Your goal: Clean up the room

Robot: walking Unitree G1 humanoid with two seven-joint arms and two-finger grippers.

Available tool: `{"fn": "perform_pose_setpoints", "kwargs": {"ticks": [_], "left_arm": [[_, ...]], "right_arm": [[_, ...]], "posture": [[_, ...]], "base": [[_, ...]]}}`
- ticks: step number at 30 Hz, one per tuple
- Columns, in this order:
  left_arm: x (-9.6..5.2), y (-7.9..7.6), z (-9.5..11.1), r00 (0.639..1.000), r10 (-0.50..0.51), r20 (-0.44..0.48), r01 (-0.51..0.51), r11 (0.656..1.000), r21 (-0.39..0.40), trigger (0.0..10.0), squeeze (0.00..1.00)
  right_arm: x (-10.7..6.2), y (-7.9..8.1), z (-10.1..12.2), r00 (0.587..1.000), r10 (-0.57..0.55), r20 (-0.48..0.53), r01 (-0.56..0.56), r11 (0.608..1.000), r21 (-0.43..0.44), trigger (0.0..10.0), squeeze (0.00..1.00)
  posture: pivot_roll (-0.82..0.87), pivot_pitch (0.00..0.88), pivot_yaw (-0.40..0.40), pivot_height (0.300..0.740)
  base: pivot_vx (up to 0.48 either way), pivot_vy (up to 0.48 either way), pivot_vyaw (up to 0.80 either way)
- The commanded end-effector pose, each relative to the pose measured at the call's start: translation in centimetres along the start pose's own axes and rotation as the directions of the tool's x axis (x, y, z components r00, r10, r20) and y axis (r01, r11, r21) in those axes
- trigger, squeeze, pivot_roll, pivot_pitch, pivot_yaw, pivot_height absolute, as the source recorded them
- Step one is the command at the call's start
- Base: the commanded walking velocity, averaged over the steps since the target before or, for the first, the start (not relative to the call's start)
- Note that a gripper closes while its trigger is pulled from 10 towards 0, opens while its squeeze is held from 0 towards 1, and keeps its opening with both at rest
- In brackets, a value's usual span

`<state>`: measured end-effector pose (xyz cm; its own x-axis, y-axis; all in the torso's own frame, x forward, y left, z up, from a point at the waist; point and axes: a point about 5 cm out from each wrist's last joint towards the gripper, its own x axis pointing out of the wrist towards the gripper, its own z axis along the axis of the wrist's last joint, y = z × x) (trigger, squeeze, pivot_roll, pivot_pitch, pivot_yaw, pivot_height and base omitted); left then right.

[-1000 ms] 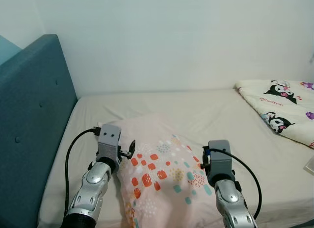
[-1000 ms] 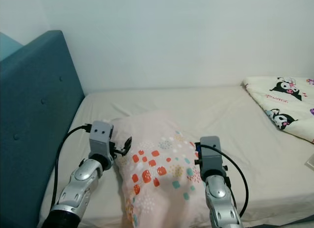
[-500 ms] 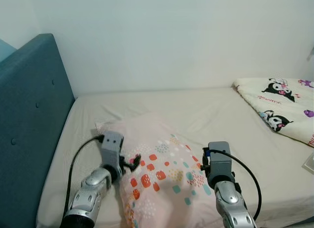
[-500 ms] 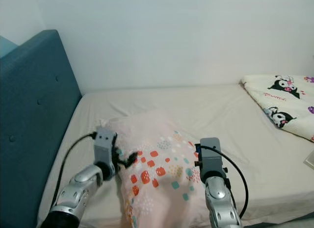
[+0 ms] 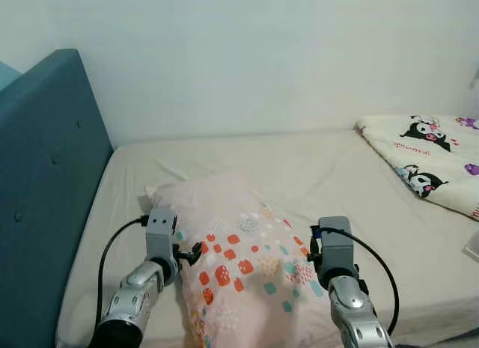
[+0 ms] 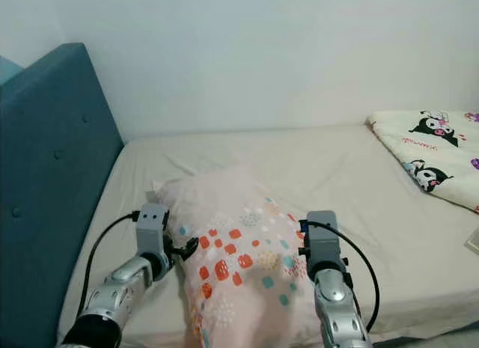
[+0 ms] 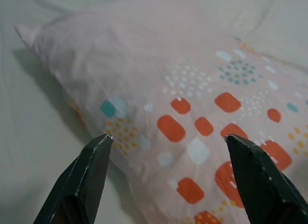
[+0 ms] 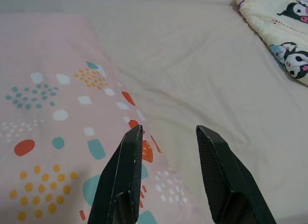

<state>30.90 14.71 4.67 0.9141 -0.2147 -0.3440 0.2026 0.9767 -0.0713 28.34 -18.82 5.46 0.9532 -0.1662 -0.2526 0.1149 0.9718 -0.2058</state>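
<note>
Pink pillow with orange, teal and white blotches (image 5: 239, 251) lies on the beige-sheeted bed (image 5: 314, 176), near the teal padded headboard (image 5: 45, 183). Left end effector (image 7: 168, 159), spread wide, flanks its edge; right end effector (image 8: 168, 156), also parted, hovers over its other side. A cartoon-print cream blanket (image 5: 430, 157) lies well apart.

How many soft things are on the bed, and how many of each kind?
Pink spotted pillow: 1
Cartoon-print blanket: 1
Total: 2
</note>
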Motion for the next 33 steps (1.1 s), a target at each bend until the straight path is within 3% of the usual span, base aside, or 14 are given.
{"fn": "perform_pose_setpoints", "kwargs": {"ticks": [1, 16, 25, 29, 30, 33], "left_arm": [[-0.3, -0.4, -0.4, 1.0, -0.024, 0.0, 0.024, 1.0, -0.002, 10.0, 0.0], [-0.4, -1.2, -0.2, 0.997, -0.071, 0.028, 0.071, 0.997, 0.005, 10.0, 0.0], [-0.4, -1.4, 0.6, 0.994, -0.096, 0.056, 0.098, 0.995, -0.033, 10.0, 0.0], [-0.3, -1.3, 1.1, 0.992, -0.097, 0.077, 0.104, 0.99, -0.094, 10.0, 0.0], [-0.3, -1.3, 1.3, 0.991, -0.101, 0.086, 0.113, 0.981, -0.156, 10.0, 0.0], [-0.3, -1.3, 1.5, 0.99, -0.107, 0.092, 0.126, 0.961, -0.245, 10.0, 0.0]], "right_arm": [[0.0, 0.4, 0.0, 1.0, 0.013, -0.006, -0.013, 1.0, 0.018, 10.0, 0.0], [0.0, 0.5, 0.0, 1.0, 0.017, -0.002, -0.017, 1.0, 0.024, 10.0, 0.0], [-0.2, 0.6, -0.1, 1.0, 0.009, 0.003, -0.009, 1.0, 0.028, 10.0, 0.0], [-0.2, 0.5, -0.1, 1.0, 0.008, 0.007, -0.008, 1.0, 0.026, 10.0, 0.0], [-0.2, 0.5, 0.1, 1.0, 0.005, 0.019, -0.006, 1.0, 0.03, 10.0, 0.0], [-0.1, 0.3, 0.5, 0.999, 0.0, 0.043, -0.002, 0.999, 0.04, 10.0, 0.0]], "posture": [[-0.03, 0.034, -0.006, 0.686], [-0.03, 0.028, 0.002, 0.641], [-0.03, 0.027, 0.008, 0.616], [-0.02, 0.023, 0.006, 0.616], [-0.02, 0.021, 0.005, 0.616], [-0.02, 0.022, 0.005, 0.616]], "base": [[0.0, 0.0, 0.0], [0.0, 0.0, 0.0], [0.0, 0.0, 0.0], [0.0, 0.0, 0.0], [0.0, 0.0, 0.0], [0.0, 0.0, 0.0]]}}
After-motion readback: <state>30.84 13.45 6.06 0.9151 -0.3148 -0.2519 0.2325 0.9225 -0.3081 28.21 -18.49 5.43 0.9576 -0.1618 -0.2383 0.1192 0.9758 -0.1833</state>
